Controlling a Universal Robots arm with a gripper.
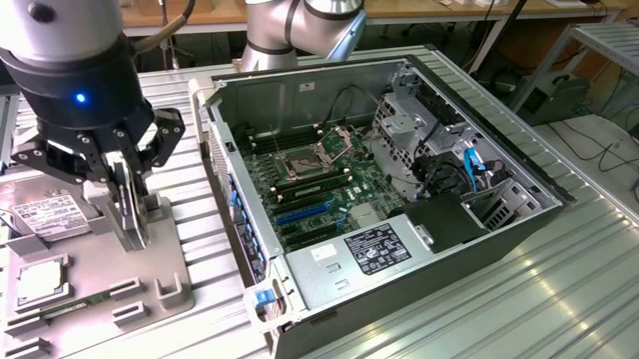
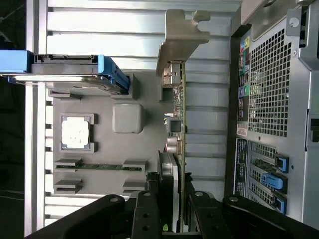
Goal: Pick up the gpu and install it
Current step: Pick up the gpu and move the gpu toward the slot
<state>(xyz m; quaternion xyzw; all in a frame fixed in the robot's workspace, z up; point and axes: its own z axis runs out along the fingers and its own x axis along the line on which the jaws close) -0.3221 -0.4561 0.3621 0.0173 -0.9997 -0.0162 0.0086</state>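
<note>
Black tool (image 1: pixel 124 176) tight on the upright gpu (image 1: pixel 132 217); power-supply label (image 1: pixel 375 249), print illegible.

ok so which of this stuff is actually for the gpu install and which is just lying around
For the job:
- gpu, held upright by the gripper at the tray
- open case, with the motherboard exposed

Just lying about, on the tray:
- hard drive
- cpu
- memory stick
</note>
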